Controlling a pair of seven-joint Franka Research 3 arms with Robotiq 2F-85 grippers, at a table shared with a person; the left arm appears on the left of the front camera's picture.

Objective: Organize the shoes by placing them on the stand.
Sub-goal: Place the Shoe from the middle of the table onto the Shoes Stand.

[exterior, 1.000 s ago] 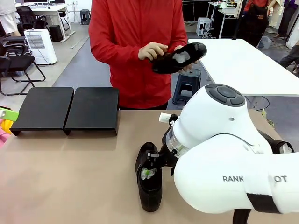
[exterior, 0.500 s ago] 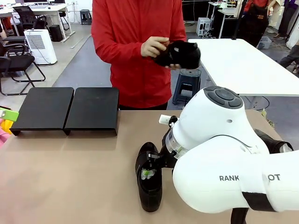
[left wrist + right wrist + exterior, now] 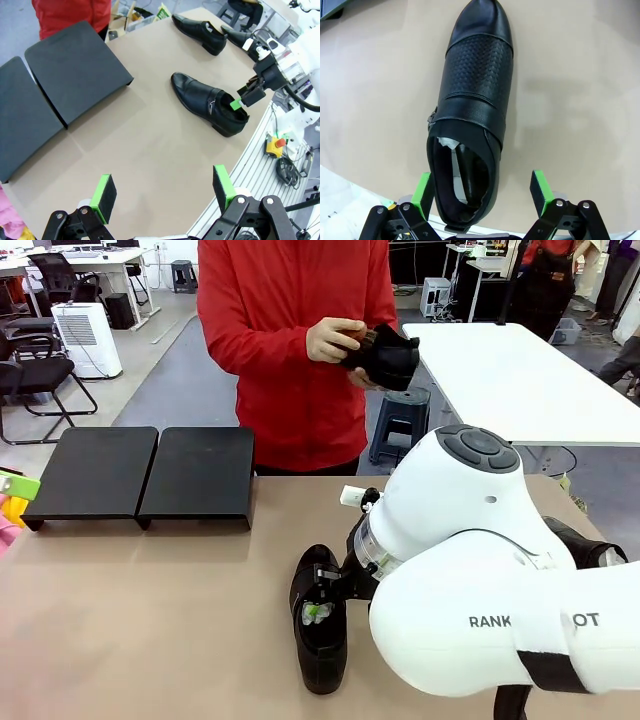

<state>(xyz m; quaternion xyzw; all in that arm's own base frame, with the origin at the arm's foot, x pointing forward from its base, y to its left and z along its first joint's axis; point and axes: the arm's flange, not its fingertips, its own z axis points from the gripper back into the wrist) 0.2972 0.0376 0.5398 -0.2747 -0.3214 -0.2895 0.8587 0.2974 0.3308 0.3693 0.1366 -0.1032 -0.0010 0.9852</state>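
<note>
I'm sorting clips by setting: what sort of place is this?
Probably an open lab or office workspace: black office chairs, a long white worktable, and a white robot arm at the tan table.

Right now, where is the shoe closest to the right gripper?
In the front view, the shoe lies on the table near the middle of its near edge, with the open right gripper at its heel end; the stand sits apart, far left.

Grey floor (image 3: 190,380) with a white table (image 3: 520,380), a dark stool (image 3: 403,418), black chairs (image 3: 35,370) and a white floor unit (image 3: 87,338)
</note>
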